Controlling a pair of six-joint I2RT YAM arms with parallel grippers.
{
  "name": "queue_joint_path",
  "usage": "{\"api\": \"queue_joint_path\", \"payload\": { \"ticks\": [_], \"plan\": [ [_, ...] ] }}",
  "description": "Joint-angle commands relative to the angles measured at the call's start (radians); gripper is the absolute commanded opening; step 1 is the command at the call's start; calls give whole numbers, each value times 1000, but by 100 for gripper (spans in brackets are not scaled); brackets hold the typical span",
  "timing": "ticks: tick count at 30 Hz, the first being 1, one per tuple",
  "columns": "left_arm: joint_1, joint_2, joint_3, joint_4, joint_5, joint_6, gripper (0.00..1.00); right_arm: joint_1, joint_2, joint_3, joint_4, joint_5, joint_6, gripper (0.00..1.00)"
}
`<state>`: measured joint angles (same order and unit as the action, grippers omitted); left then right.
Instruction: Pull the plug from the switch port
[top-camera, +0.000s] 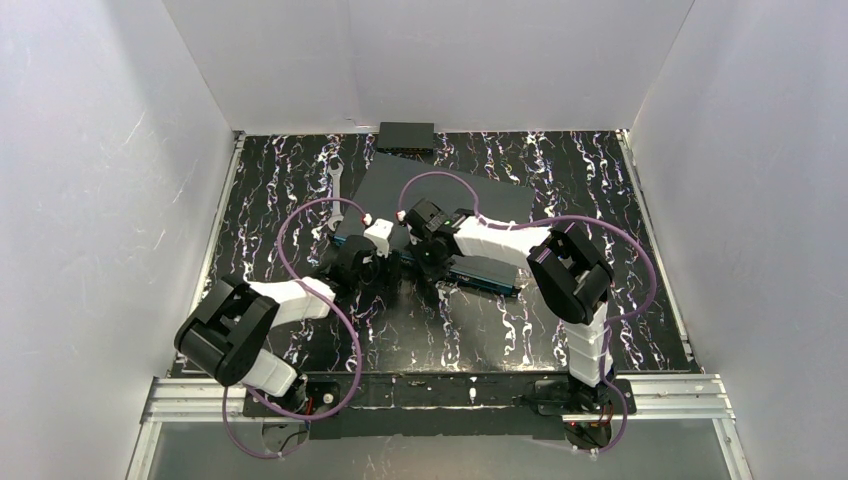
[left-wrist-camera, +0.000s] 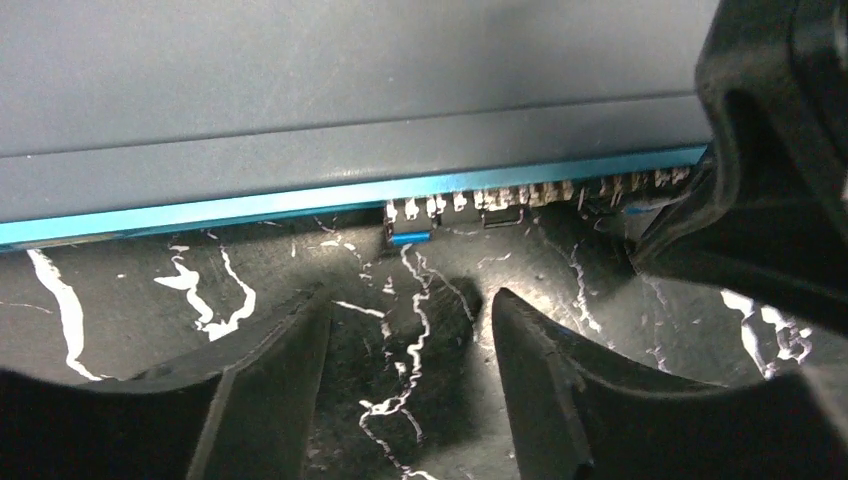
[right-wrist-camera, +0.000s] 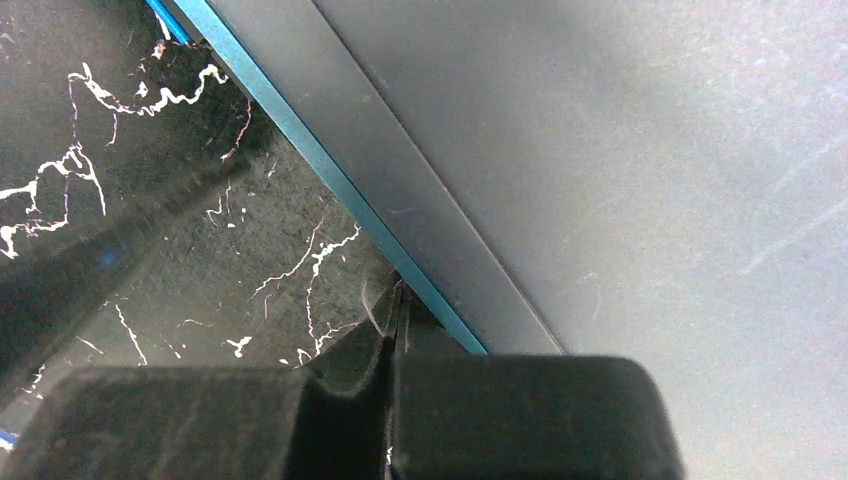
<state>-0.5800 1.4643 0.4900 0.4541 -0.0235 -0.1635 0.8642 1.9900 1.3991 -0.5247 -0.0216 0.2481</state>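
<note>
The switch (top-camera: 445, 195) is a flat dark grey box lying mid-table, its thin teal front face (left-wrist-camera: 250, 205) turned towards the arms. In the left wrist view a row of tiny ports (left-wrist-camera: 520, 195) runs under that face, and a small metal plug with a blue tab (left-wrist-camera: 410, 232) sits in one. My left gripper (left-wrist-camera: 410, 360) is open on the mat just short of this plug, touching nothing. My right gripper (right-wrist-camera: 398, 310) is shut, its tips against the teal face further right. Nothing shows between its fingers. It also shows in the left wrist view (left-wrist-camera: 770, 150).
A small plain black box (top-camera: 405, 135) stands at the back wall. A white wrench-shaped tool (top-camera: 337, 178) lies left of the switch. Purple arm cables (top-camera: 300, 215) loop over the black marbled mat (top-camera: 500, 330). White walls enclose three sides.
</note>
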Motion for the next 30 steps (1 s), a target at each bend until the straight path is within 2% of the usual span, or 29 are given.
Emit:
{"api": "queue_joint_path", "payload": {
  "ticks": [1, 3, 5, 11, 20, 27, 30],
  "plan": [
    [2, 12, 46, -5, 49, 14, 70, -70, 30, 30, 183, 103, 0, 1],
    [2, 23, 55, 1, 49, 20, 72, -76, 27, 23, 188, 92, 3, 1],
    [1, 35, 62, 4, 43, 27, 69, -80, 25, 16, 193, 81, 3, 1],
    [2, 58, 65, 8, 37, 34, 33, -82, 29, 18, 191, 68, 3, 1],
    [2, 85, 84, 27, -26, 43, 33, -82, 33, 17, 191, 55, 3, 1],
    [7, 117, 122, 34, -36, 53, 39, -82, 39, 18, 185, 47, 2, 1],
    [12, 136, 137, 35, -44, 47, 35, -82, 41, 19, 186, 37, 2, 1]
  ]
}}
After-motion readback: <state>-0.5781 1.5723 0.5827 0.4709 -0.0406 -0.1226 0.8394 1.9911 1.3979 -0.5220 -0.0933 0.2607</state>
